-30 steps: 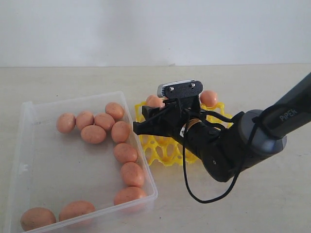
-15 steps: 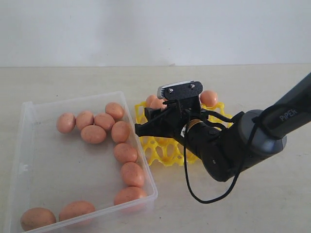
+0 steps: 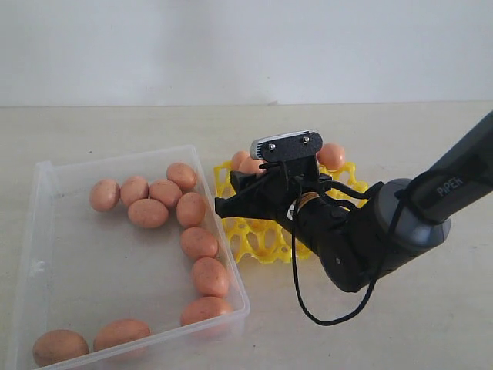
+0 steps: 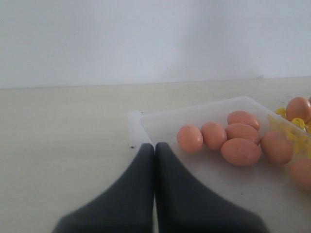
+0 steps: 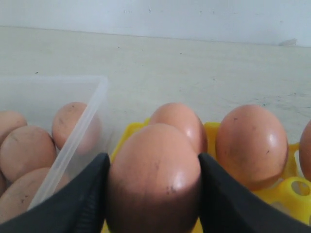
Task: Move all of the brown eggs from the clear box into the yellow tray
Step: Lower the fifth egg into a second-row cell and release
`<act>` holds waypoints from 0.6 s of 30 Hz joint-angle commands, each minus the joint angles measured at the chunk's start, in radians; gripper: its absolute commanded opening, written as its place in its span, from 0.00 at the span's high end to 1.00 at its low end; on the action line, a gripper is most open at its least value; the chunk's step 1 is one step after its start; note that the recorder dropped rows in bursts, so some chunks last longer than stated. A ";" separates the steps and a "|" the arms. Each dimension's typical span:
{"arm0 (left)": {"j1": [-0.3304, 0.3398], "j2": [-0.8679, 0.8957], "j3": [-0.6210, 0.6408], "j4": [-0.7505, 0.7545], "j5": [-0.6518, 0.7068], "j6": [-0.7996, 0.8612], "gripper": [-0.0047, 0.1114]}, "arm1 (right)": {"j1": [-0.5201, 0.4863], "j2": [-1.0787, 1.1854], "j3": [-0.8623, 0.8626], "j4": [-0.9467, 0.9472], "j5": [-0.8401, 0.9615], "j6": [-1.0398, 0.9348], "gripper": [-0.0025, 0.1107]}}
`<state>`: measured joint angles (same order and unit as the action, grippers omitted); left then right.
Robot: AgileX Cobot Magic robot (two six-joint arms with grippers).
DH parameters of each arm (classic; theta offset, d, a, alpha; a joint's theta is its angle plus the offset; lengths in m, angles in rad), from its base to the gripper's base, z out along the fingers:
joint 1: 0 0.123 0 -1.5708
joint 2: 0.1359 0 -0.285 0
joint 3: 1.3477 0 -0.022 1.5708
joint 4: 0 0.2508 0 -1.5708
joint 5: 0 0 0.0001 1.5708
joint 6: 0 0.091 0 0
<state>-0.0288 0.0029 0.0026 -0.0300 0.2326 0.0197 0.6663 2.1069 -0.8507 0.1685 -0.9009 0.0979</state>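
Over the yellow tray (image 3: 258,243), the right tool (image 3: 221,206) pinches one brown egg (image 5: 153,174) by its sides, a dark finger pressed to each flank. The egg sits over the tray's edge nearest the box; whether it rests in a cup cannot be told. Eleven brown eggs (image 3: 199,243) lie loose in the box, most of them along its far end and the wall beside the tray, with two at the near corner. Three more eggs (image 3: 331,156) show in cups along the tray's far edge. The left tool (image 4: 154,145) has its fingers pressed together, holding nothing, above the table (image 3: 385,139) by a corner of the box.
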 commanded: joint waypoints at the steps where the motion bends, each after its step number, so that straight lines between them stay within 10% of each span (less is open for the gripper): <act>1: -0.004 -0.003 -0.003 -0.005 -0.001 0.001 1.00 | 0.002 -0.002 0.002 0.010 -0.029 -0.014 0.70; 18: -0.004 -0.003 -0.003 -0.005 -0.001 0.001 1.00 | 0.002 -0.002 0.000 0.028 -0.059 -0.046 0.50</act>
<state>-0.0288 0.0029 0.0026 -0.0300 0.2326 0.0197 0.6663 2.1069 -0.8507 0.1941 -0.9478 0.0599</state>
